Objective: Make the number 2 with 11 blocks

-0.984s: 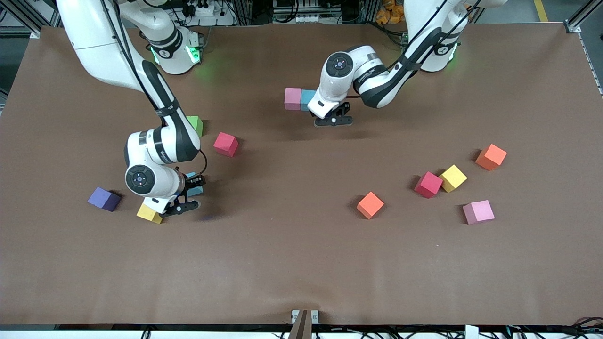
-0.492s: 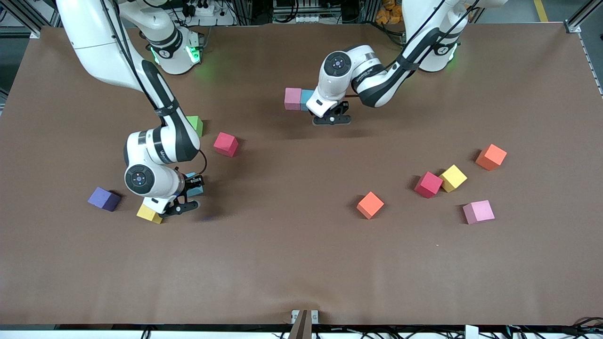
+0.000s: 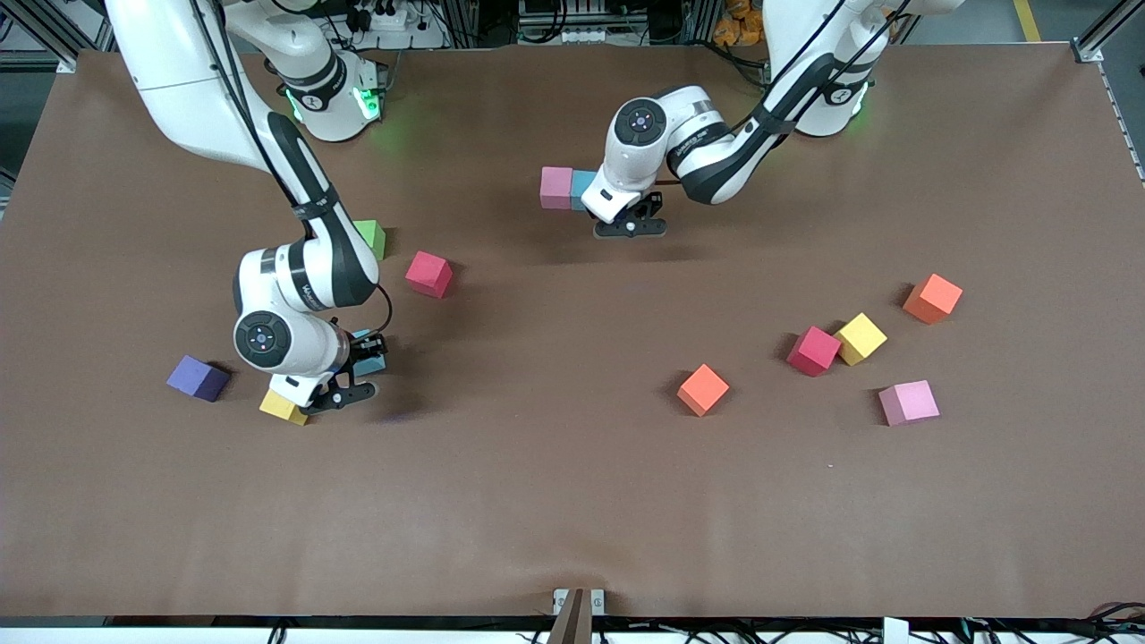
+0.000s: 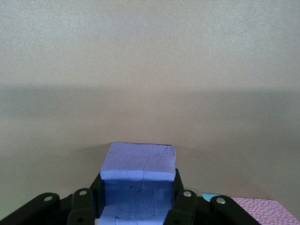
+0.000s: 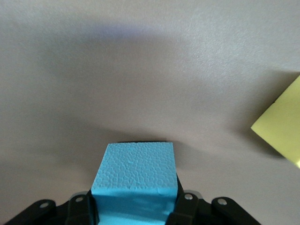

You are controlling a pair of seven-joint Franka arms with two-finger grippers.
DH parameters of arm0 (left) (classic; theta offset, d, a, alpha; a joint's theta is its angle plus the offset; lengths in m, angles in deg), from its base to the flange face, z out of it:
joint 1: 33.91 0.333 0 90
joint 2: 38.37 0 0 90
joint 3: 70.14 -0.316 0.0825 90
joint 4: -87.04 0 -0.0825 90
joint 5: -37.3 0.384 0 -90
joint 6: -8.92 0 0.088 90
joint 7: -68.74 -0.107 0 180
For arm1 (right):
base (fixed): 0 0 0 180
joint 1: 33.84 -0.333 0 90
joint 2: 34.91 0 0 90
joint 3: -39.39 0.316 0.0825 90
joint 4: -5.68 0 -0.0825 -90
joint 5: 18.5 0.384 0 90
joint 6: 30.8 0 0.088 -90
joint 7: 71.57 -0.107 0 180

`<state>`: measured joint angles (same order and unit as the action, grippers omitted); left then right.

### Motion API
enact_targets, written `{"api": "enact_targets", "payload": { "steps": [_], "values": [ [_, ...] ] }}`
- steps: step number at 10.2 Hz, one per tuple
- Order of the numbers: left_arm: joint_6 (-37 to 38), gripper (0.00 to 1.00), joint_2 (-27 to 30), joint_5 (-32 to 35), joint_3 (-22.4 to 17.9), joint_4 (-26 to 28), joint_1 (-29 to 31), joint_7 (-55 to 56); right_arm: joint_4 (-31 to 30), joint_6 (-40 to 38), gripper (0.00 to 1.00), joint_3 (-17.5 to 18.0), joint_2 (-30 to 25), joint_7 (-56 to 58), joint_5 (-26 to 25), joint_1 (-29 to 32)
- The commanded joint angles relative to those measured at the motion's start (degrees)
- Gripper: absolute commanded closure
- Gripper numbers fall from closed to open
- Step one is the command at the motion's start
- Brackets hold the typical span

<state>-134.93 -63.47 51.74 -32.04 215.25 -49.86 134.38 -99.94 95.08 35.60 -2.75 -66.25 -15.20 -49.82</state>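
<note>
Loose cubes on the brown desk [image 3: 555, 501], from the right arm's end across. Purple cube [image 3: 198, 378] and yellow cube [image 3: 282, 407] lie near the right gripper [image 3: 356, 374]; yellow one partly hidden under that wrist. Right gripper low over the desk, jaws clamped on a light blue cube [image 3: 368, 358]; right wrist view shows this cube [image 5: 135, 183] between the fingers [image 5: 186, 206], with a yellow cube corner [image 5: 281, 126] beside. Green cube [image 3: 371, 237] sits half hidden by the right arm, red cube [image 3: 428, 274] just beside, closer to the front camera.

Toward the desk's top edge, mid-width: pink cube [image 3: 555, 187] touching a light blue cube [image 3: 583, 186], one row, start of the number 2. Left gripper [image 3: 631, 224] is next to that row, jaws gripping a purple cube [image 4: 138, 180], seen only in the left wrist view; the wrist hides it from the front.

Left arm's end: orange cube [image 3: 702, 389] alone; red cube [image 3: 813, 350] touching yellow cube [image 3: 860, 338]; pink cube [image 3: 909, 402] nearest the front edge; second orange cube [image 3: 932, 298] apart.
</note>
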Motion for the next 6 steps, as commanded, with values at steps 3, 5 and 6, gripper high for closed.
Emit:
{"api": "enact_targets", "payload": {
  "steps": [3, 5, 6],
  "values": [
    [1.3, 0.47, -0.2, 1.9, 0.1, -1.2, 0.0, 0.9, -2.8, -1.2, 0.52, 0.4, -7.2, 0.0, 0.4, 1.1],
    [1.3, 0.47, -0.3, 1.3, 0.1, -1.8, 0.0, 1.0, -4.3, -1.5, 0.52, 0.2, -10.1, 0.0, 0.5, 1.2],
    [1.3, 0.47, -0.4, 1.3, 0.1, -1.9, -0.1, 1.0, -4.7, -1.5, 0.52, 0.1, -10.6, 0.0, 0.5, 1.2]
  ]
}}
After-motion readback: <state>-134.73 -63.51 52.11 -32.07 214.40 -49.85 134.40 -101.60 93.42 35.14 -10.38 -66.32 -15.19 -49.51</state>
